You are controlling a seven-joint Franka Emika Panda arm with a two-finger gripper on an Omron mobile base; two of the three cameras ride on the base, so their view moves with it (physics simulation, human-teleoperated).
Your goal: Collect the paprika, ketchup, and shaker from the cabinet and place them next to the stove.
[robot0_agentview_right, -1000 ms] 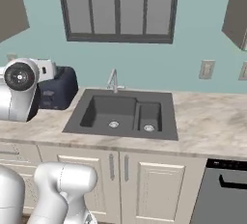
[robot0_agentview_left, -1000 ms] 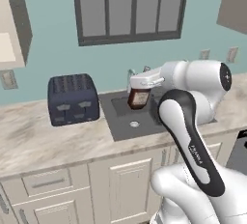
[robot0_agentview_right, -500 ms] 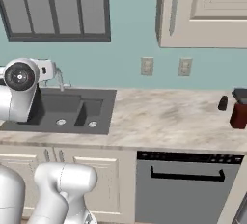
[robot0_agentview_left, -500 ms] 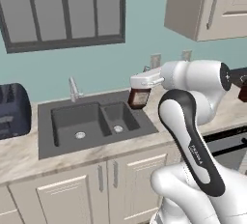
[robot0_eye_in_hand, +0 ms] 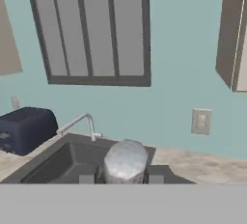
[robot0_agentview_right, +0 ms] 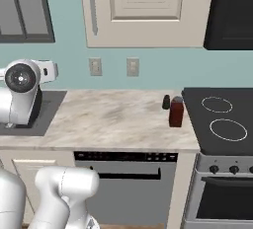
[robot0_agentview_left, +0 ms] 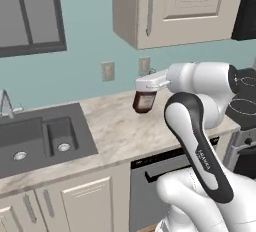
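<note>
My gripper [robot0_agentview_left: 145, 95] hangs above the marble counter, shut on the paprika [robot0_agentview_left: 145, 103], a dark red-brown jar. Its wide grey cap [robot0_eye_in_hand: 125, 160] sits between the two fingertips of the gripper [robot0_eye_in_hand: 121, 177] in the hand view. The ketchup [robot0_agentview_right: 176, 112] stands on the counter just left of the stove [robot0_agentview_right: 222, 105], with the tiny black shaker [robot0_agentview_right: 166, 102] close behind it to the left. The stove's black glass edge [robot0_agentview_left: 245, 107] lies to the right of my arm. The beige cabinet [robot0_agentview_right: 141, 8] above has its door closed, bar handle [robot0_agentview_right: 92, 7] at the left.
A dark double sink [robot0_agentview_left: 35, 138] with a tap [robot0_eye_in_hand: 82, 121] lies to the left, and a dark toaster [robot0_eye_in_hand: 24, 130] beyond it. Wall outlets [robot0_agentview_right: 96, 66] sit above the counter [robot0_agentview_right: 113, 119]. A dishwasher front [robot0_agentview_right: 126, 183] and oven [robot0_agentview_right: 222, 193] are below. A black hood [robot0_agentview_right: 230, 11] hangs over the stove.
The base has driven right: the toaster and sink slid out to the left, and the cabinet, counter and stove came into view. The gripper has stayed shut on the jar.
</note>
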